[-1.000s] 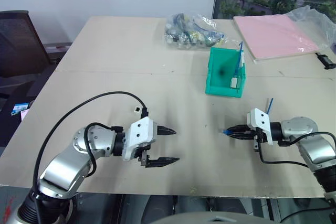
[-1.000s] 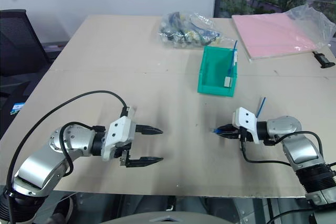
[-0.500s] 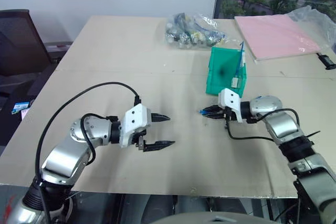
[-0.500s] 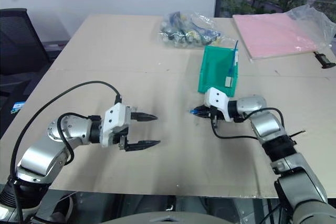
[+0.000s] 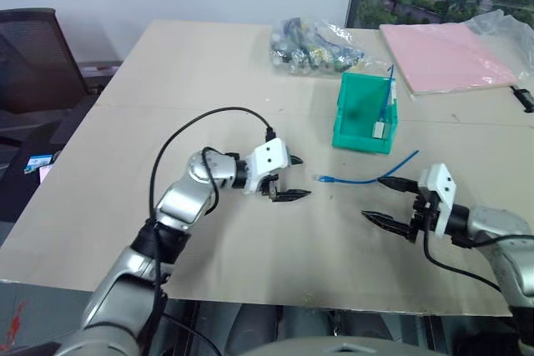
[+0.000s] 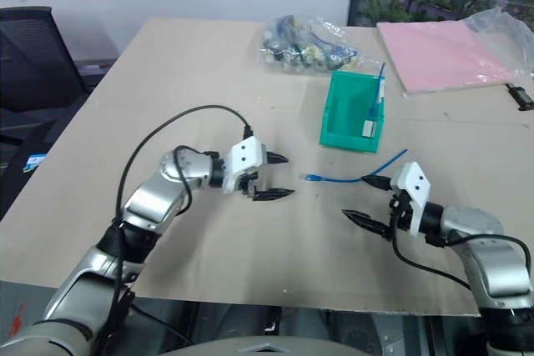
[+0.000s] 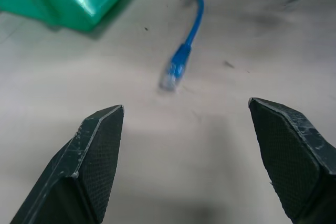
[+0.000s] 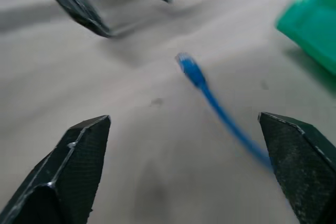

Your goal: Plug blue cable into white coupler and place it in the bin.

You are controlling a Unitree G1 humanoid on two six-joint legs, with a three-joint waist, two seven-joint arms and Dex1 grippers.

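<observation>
Teal bin [image 5: 364, 114] with a blue cable [image 5: 387, 89] and white coupler [image 5: 378, 129] inside

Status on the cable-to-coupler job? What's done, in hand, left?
Done: nothing visible for this cable. A small white piece, likely the white coupler, sits in the bin with another blue lead.
In hand: nothing. The blue cable lies loose on the table between the open left claw and open right claw.
Left: grasp, plug, bin.
</observation>
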